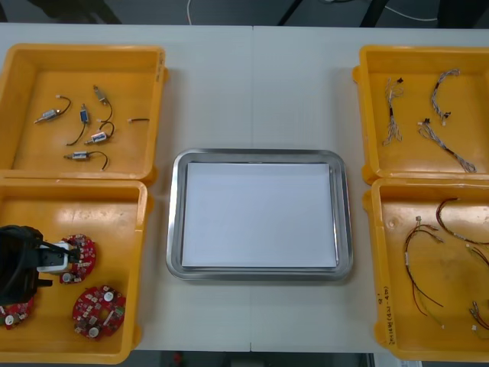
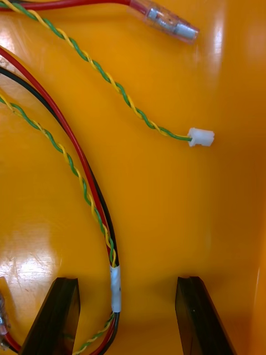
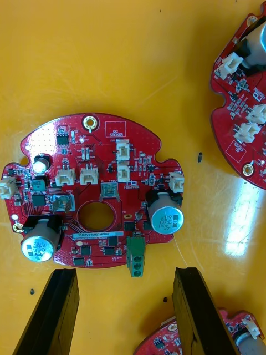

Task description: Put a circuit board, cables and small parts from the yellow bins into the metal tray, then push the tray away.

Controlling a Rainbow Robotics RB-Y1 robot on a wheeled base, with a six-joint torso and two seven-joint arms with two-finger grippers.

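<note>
Red circuit board (image 3: 94, 188) dead ahead of left claw (image 3: 124, 313), spread wide, in near-left yellow bin (image 1: 76, 210); right claw (image 2: 127, 319) spread over cables (image 2: 114, 283).

Front camera sits high, looking steeply down on the whole counter (image 1: 252, 84), metal tray (image 1: 260, 155) mid-frame, yellow bins (image 1: 84, 52) at both sides. Left wrist camera hangs close over a red circuit board (image 3: 94, 194), facing straight down into the front view's lower-left bin (image 1: 46, 210). Right wrist camera, equally close, faces cables (image 2: 84, 177) on a bin floor (image 2: 183, 211).
</note>
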